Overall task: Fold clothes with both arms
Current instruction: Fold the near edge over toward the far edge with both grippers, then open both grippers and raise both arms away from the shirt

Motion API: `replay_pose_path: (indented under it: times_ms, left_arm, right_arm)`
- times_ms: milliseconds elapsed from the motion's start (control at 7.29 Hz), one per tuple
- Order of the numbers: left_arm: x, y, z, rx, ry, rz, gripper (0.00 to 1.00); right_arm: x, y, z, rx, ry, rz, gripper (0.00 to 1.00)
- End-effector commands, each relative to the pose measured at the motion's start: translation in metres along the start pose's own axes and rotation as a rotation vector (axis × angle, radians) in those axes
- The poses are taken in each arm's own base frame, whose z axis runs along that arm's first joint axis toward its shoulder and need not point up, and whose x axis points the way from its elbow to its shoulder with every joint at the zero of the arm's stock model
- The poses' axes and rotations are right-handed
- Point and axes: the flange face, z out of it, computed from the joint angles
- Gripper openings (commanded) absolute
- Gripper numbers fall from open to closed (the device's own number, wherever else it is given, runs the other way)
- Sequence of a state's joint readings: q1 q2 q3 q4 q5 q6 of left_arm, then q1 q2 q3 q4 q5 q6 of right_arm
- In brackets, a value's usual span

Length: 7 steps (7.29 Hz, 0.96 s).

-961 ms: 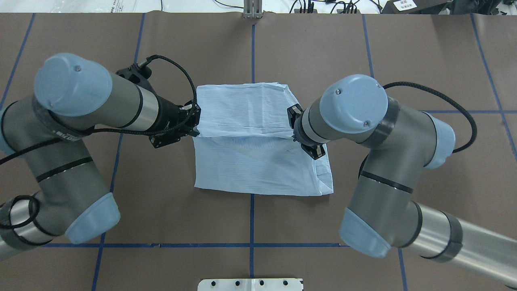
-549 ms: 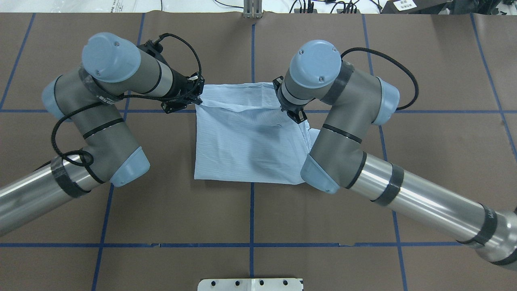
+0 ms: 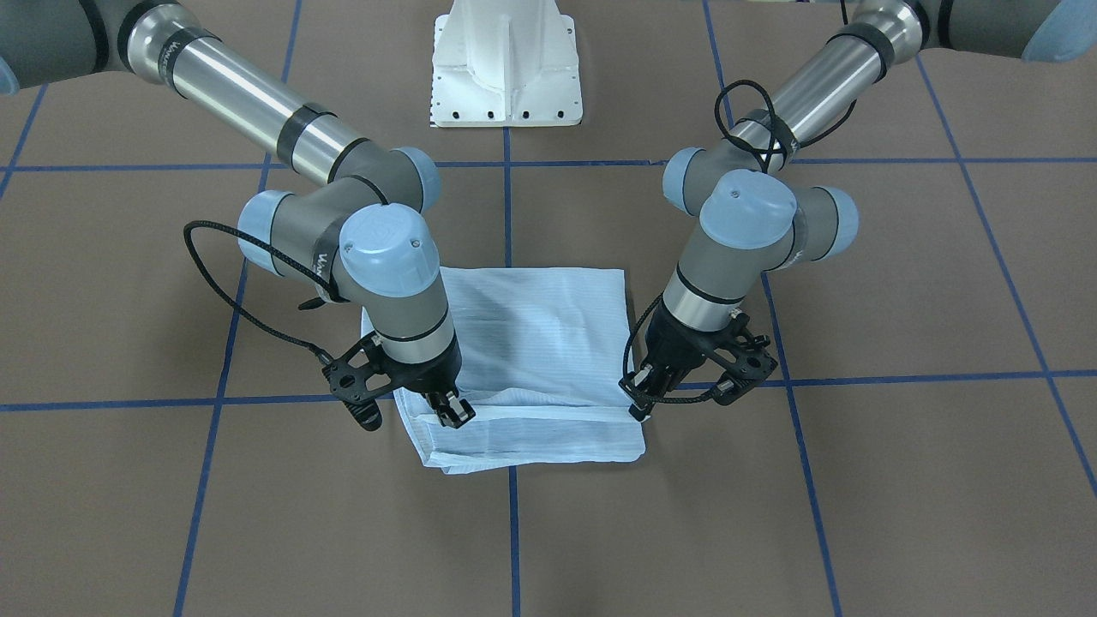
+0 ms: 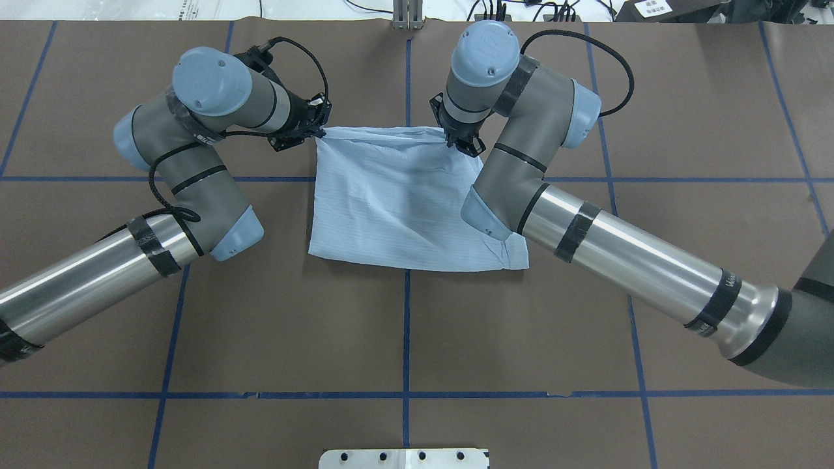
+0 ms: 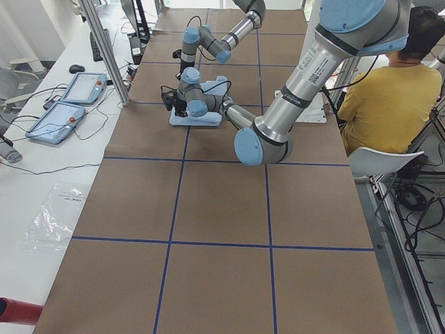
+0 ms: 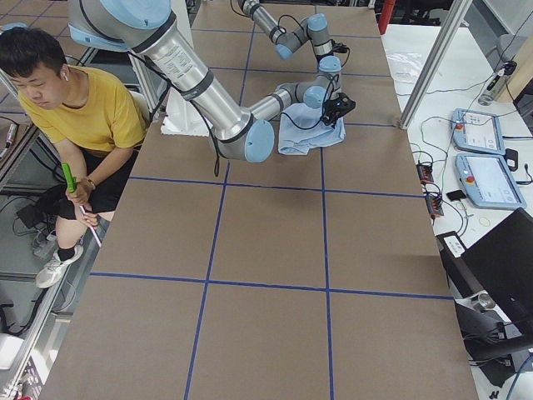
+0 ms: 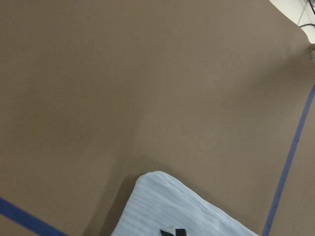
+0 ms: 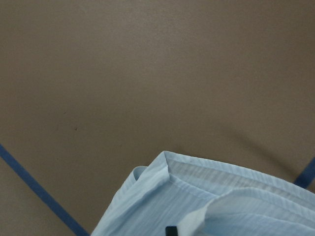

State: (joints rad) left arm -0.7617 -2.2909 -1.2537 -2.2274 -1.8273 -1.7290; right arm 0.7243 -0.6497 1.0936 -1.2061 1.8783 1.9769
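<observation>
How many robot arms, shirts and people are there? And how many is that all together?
Robot arms: 2, the left arm and the right arm
Light-blue shirt: 1
Person in a yellow top: 1
Total: 4

Left gripper (image 4: 318, 131) pinches a corner of the shirt's near edge, being folded over away from the robot. Right gripper (image 4: 451, 138) pinches the same edge, which spans between the two grippers. Remaining fabric lies on the table (image 4: 684, 98), on both sides of the grippers.
</observation>
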Motion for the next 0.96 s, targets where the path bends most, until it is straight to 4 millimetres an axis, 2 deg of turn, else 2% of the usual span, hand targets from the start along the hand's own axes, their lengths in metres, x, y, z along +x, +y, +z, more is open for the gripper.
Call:
replay_pose_path:
  times_ms: [0, 137, 275, 412, 549, 686, 824]
  left_arm:
    - [0.015, -0.009, 0.019, 0.037, -0.005, 0.005, 0.0]
    - [0.014, -0.013, 0.023, 0.04, 0.011, 0.029, 0.31]
    - [0.016, -0.033, 0.016, 0.065, 0.019, 0.075, 0.62]
    - [0.018, -0.05, 0.007, 0.083, 0.028, 0.065, 0.66]
    - [0.02, -0.066, -0.004, 0.096, 0.038, 0.07, 0.66]
    - [0.018, -0.07, -0.018, 0.071, 0.044, 0.125, 0.66]
    - [-0.021, -0.08, -0.042, 0.007, 0.048, 0.223, 0.66]
  right_arm:
    - [-0.006, -0.011, 0.011, 0.005, 0.004, -0.085, 0.65]
    - [-0.012, -0.011, 0.005, 0.007, -0.006, -0.101, 1.0]
    - [-0.021, -0.024, -0.006, 0.012, -0.02, -0.116, 1.0]
    - [-0.023, -0.041, -0.013, 0.013, -0.021, -0.143, 1.0]
    - [-0.02, -0.072, -0.021, -0.018, -0.01, -0.173, 1.0]
    - [0.002, -0.104, -0.024, -0.042, 0.004, -0.22, 1.0]
    - [0.032, -0.143, -0.035, -0.063, 0.005, -0.28, 1.0]
